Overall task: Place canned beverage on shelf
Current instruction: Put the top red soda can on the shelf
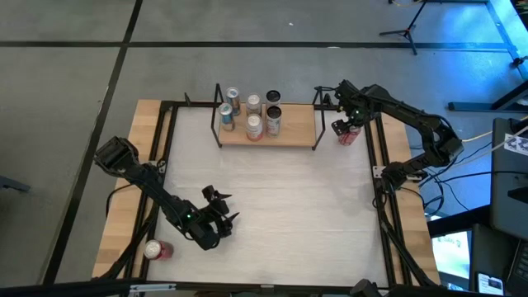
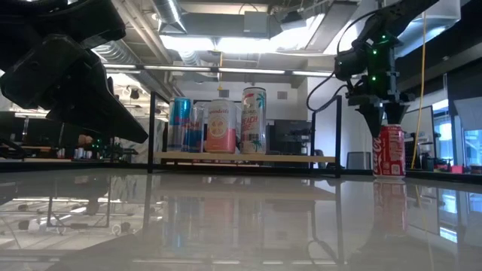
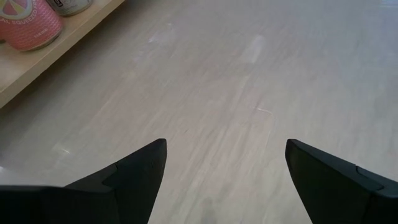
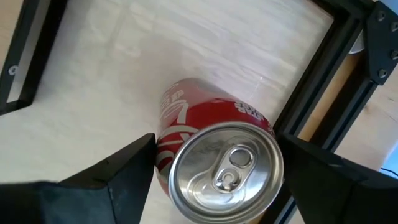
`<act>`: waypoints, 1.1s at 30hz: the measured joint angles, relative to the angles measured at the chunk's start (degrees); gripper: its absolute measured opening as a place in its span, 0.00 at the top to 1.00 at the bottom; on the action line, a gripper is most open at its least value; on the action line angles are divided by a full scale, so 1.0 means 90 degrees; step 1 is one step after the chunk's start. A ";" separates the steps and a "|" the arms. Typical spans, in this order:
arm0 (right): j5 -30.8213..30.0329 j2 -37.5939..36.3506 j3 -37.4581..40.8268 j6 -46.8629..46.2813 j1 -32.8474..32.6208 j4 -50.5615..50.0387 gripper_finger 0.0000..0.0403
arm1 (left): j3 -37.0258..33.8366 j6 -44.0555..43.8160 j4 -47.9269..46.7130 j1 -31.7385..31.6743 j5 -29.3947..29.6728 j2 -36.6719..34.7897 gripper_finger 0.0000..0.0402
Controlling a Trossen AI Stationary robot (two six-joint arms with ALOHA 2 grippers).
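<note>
Two dark arms show from above; the right gripper [image 1: 346,129] grips a red can [image 1: 347,136] standing on the table just right of the shelf [image 1: 290,134], which holds several cans [image 1: 252,114]; the left gripper [image 1: 221,206] waits near the front left, fingers apart. At table height, the red can [image 2: 389,151] stands upright beside the shelf [image 2: 245,157]. The right wrist view shows the fingers [image 4: 118,174] clamped on the can's top [image 4: 227,167].

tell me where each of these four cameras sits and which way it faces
high: above the table, looking straight down; both arms, shelf.
low: table height, looking level across at the shelf; right gripper gripping the red can.
left wrist: past the open left gripper at bare table.
right wrist: down onto the red can gripped between the fingers.
shared: red can in high, low, right wrist.
</note>
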State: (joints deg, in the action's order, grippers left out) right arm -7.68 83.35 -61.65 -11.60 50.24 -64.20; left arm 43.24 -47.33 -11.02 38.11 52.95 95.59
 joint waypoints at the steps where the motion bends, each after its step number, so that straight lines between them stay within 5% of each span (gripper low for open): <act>1: 0.0014 0.0002 0.0000 0.0000 0.0002 0.0000 0.22 | 0.0000 0.0000 0.0001 0.0000 0.0006 0.0000 0.21; 33: 0.0305 0.0019 0.0029 -0.0168 0.0000 -0.0160 0.22 | 0.0000 -0.0002 0.0016 0.0000 -0.0005 0.0000 0.21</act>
State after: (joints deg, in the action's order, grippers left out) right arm -4.93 83.53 -61.39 -13.10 50.24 -65.65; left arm 43.24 -47.35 -10.87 38.11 52.90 95.59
